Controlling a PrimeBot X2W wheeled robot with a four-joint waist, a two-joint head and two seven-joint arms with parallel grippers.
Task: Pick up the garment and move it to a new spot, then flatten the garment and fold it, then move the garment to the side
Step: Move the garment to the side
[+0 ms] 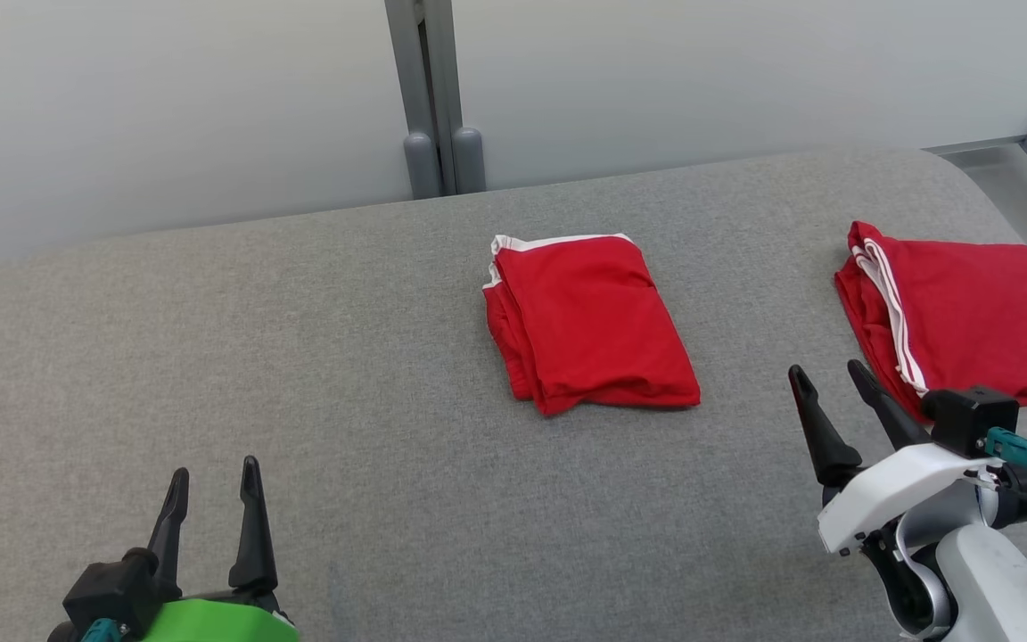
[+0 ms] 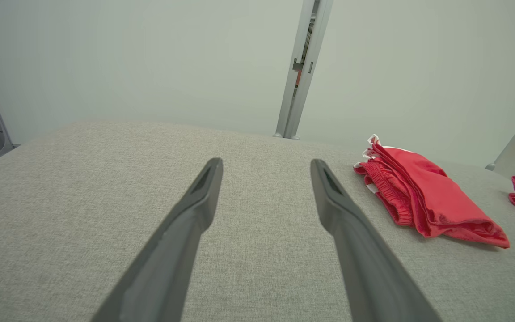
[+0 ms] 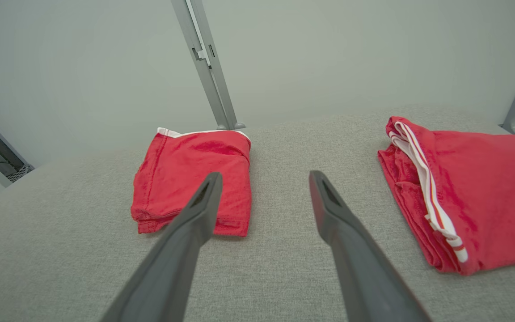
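The left end effector hangs open and empty over the grey table, well apart from any cloth and probably parked. Mid-table lie the folded red shorts, white trim at the far edge, seemingly ready to go aside. The right end effector, fingers spread and empty, sits near-right of them, just beside a striped red garment, likely already finished.

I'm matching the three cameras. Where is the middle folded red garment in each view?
Head view: middle garment at centre.
Left wrist view: middle garment at right, mid-height.
Right wrist view: middle garment left of centre.
Shared landmark: grey post behind it, against the wall.
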